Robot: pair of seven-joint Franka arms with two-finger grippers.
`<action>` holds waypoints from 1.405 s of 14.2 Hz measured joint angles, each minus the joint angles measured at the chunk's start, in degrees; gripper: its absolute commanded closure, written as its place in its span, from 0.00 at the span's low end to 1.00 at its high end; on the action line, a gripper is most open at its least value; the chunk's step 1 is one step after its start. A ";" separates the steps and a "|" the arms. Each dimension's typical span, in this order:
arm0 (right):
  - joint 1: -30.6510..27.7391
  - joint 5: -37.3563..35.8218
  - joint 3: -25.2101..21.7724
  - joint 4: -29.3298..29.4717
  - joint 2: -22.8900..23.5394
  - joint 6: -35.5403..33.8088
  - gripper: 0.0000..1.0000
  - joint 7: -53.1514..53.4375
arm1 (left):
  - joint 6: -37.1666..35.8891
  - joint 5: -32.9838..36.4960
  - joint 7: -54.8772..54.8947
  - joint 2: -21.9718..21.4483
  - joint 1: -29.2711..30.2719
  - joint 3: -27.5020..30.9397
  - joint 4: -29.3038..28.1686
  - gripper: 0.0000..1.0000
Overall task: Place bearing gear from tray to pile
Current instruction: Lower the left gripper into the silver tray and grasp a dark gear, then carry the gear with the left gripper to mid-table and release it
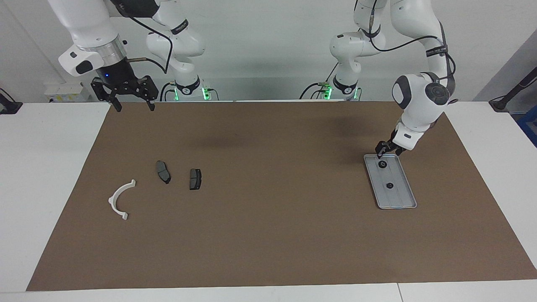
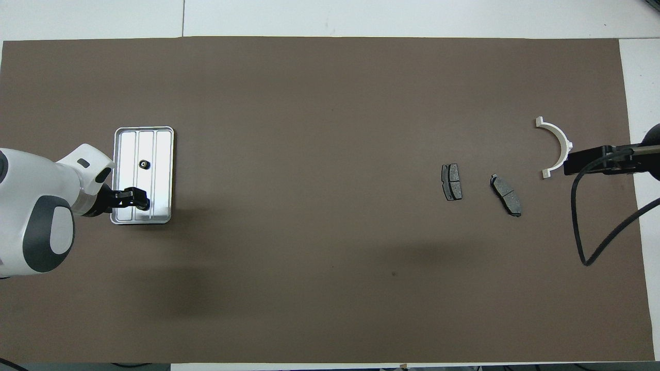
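left gripper (image 1: pixel 381 157) just above tray's (image 1: pixel 402 200) near gear (image 1: pixel 382 164), jaws unclear | right gripper (image 1: pixel 131 101) waits, jaws wide, empty

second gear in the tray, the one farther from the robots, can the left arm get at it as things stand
Probably yes. The left gripper is already just above the nearer gear in the tray, and the other gear lies uncovered on the same tray with nothing on or beside it. The right gripper waits over the mat's edge.
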 measured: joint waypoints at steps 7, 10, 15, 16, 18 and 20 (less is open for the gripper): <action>0.24 0.00 0.00 0.00 0.00 0.00 0.00 0.00 | 4.39 0.00 -0.66 5.00 -0.01 -0.32 -0.03 0.33; 0.24 0.00 0.00 0.00 0.00 0.00 0.00 0.00 | 4.59 0.00 -0.92 5.50 -0.01 -0.34 -0.03 0.35; 0.18 0.00 -0.03 0.00 0.00 0.00 0.00 0.00 | 4.64 0.00 -1.18 5.49 -0.01 -0.34 0.05 0.44; 0.17 0.00 -0.05 0.00 0.00 0.00 0.00 0.00 | 4.64 0.00 -1.19 5.49 0.00 -0.34 0.05 0.50; 0.17 0.00 -0.05 0.00 0.00 0.00 0.00 0.00 | 4.65 -0.02 -1.23 5.47 -0.01 -0.35 0.08 0.67; 0.19 0.00 -0.05 0.00 0.00 0.00 0.00 0.00 | 4.66 -0.15 -1.26 5.39 -0.02 -0.51 0.22 0.94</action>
